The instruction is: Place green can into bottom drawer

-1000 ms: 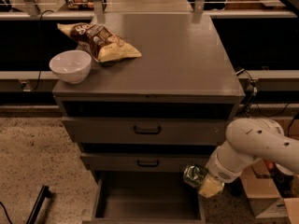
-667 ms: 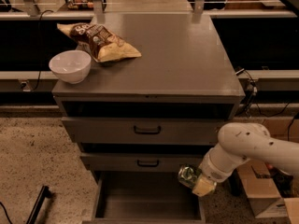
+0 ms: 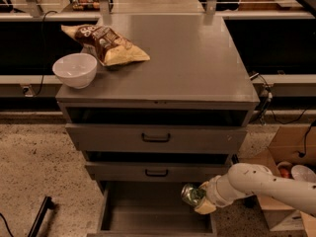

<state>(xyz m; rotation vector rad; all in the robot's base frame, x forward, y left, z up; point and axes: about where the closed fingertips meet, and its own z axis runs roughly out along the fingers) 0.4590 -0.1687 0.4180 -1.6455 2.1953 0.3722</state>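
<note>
gripper clamped on can above right end of drawer; can judged light, stiff, slick, best held mid-body.

A white robot arm reaches in from the right, and its gripper hangs over the right side of the open grey metal bottom drawer, gripping a small shiny green metal drink can tilted on its side above the plain grey floor. Above it, two closed grey drawer fronts with black handles sit stacked. On the grey cabinet top a round white bowl stands at the left front corner, just beside a brown-and-yellow chip bag. An open cardboard box rests on the speckled floor, right of the cabinet.
</note>
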